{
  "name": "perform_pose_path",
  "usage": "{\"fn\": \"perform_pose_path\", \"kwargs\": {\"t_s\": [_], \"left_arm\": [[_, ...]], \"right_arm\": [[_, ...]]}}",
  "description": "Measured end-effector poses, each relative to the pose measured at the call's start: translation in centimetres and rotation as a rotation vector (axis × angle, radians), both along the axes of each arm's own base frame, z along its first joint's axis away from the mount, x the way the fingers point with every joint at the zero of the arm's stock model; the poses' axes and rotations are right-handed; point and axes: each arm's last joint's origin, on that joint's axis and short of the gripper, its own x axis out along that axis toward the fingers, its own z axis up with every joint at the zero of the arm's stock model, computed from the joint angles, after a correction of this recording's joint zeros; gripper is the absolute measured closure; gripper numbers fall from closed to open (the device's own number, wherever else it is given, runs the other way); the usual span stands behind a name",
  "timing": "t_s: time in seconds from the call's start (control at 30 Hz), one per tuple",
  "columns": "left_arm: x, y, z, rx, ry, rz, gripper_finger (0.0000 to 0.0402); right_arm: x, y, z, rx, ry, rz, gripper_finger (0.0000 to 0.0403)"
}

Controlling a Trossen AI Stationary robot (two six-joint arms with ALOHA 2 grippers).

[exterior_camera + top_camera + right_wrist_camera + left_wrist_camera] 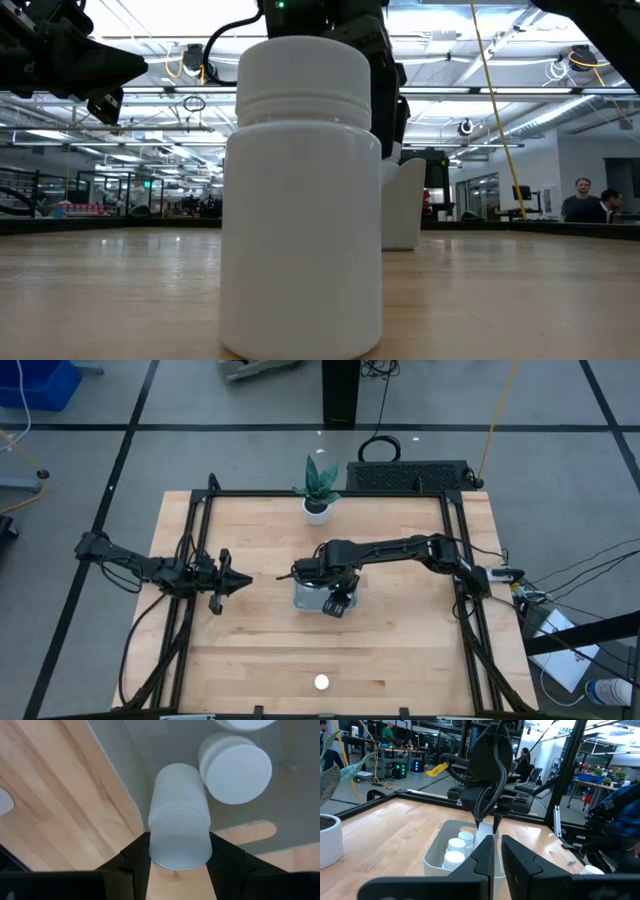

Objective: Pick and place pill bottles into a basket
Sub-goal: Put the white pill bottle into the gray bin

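Note:
The pale grey-blue basket (305, 598) sits at the table's middle; it also shows in the left wrist view (436, 854). My right gripper (338, 600) hangs over it, shut on a white pill bottle (179, 815). Other bottles stand upright inside the basket (235, 767) (455, 845). One more bottle (321, 682) stands on its base near the table's near edge, large in the low view (300, 200). My left gripper (243, 582) waits left of the basket, above the table, shut and empty, pointing at the basket. My right gripper pinches the bottle's sides (179, 851) between its two fingers, at the end nearest the wrist. The fingers come from above, pointing down. The bottle hangs below them, roughly upright, over the basket's floor (150, 740); whether its lower end touches the floor I cannot tell.
A white plant pot (318, 510) with a green plant stands at the far edge, behind the basket. A black ribbed box (410, 477) lies beyond the far right corner. A black frame (195, 540) runs along the table's sides. People show in the room beyond.

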Motion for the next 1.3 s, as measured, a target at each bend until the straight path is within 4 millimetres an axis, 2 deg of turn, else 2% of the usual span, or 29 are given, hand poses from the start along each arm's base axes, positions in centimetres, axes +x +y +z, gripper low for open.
{"fn": "perform_pose_path", "kwargs": {"t_s": [0.13,0.3,0.53,0.8,0.93,1.1,1.2,1.3], "left_arm": [[0.0,0.0,0.0,0.0,0.0,-0.001,0.0364],[0.0,0.0,0.0,0.0,0.0,0.0,0.0364],[0.0,0.0,0.0,0.0,0.0,-0.001,0.0364],[0.0,0.0,0.0,0.0,0.0,-0.001,0.0364],[0.0,0.0,0.0,0.0,0.0,0.0,0.0364],[0.0,0.0,0.0,0.0,0.0,0.0,0.0364],[0.0,0.0,0.0,0.0,0.0,0.0,0.0364],[0.0,0.0,0.0,0.0,0.0,0.0,0.0364]], "right_arm": [[-0.1,-0.4,-0.3,-0.007,0.014,-0.004,0.0256],[-0.7,-0.6,-1.8,0.026,0.069,-0.013,0.0256],[-0.6,-0.6,-2.9,0.019,0.049,-0.008,0.0256],[-0.7,-0.6,-3.3,0.021,0.056,-0.013,0.0167],[-0.9,-0.6,-2.6,0.02,0.05,-0.016,0.0144],[-1.6,-0.6,-0.7,0.044,0.028,-0.026,0.013],[-2.3,-0.6,1.0,0.045,-0.004,-0.045,0.013],[-3.0,-0.6,3.2,0.046,-0.081,-0.039,0.0152]]}}
